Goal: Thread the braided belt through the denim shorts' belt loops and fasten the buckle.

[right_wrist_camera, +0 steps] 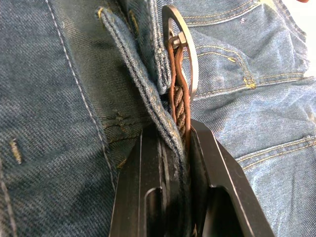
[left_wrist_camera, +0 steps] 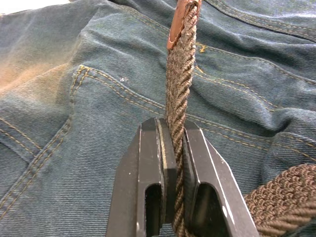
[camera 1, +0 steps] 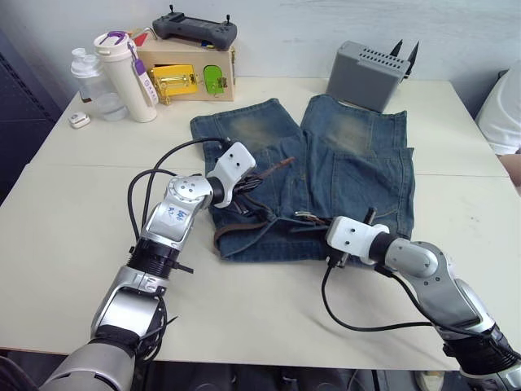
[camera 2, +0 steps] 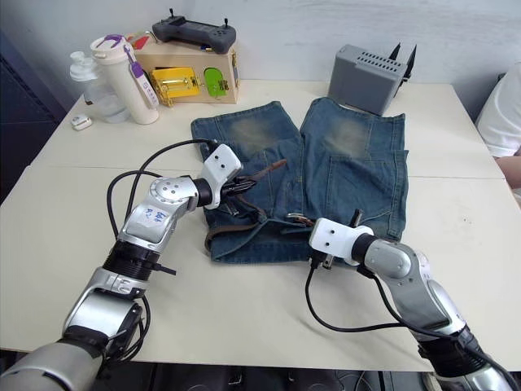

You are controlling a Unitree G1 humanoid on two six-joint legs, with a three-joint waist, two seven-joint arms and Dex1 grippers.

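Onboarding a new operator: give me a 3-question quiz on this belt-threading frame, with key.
1. True or false: the left gripper is shut on the braided belt.
2. What does the right gripper pinch? A) belt at its buckle end together with a fold of the denim shorts B) white bottle C) nothing
3. Fill in: the tan tip lies on the ____.

Key: 1 true; 2 A; 3 shorts.

Grey box (camera 1: 366, 76), white bottle (camera 1: 128, 77)
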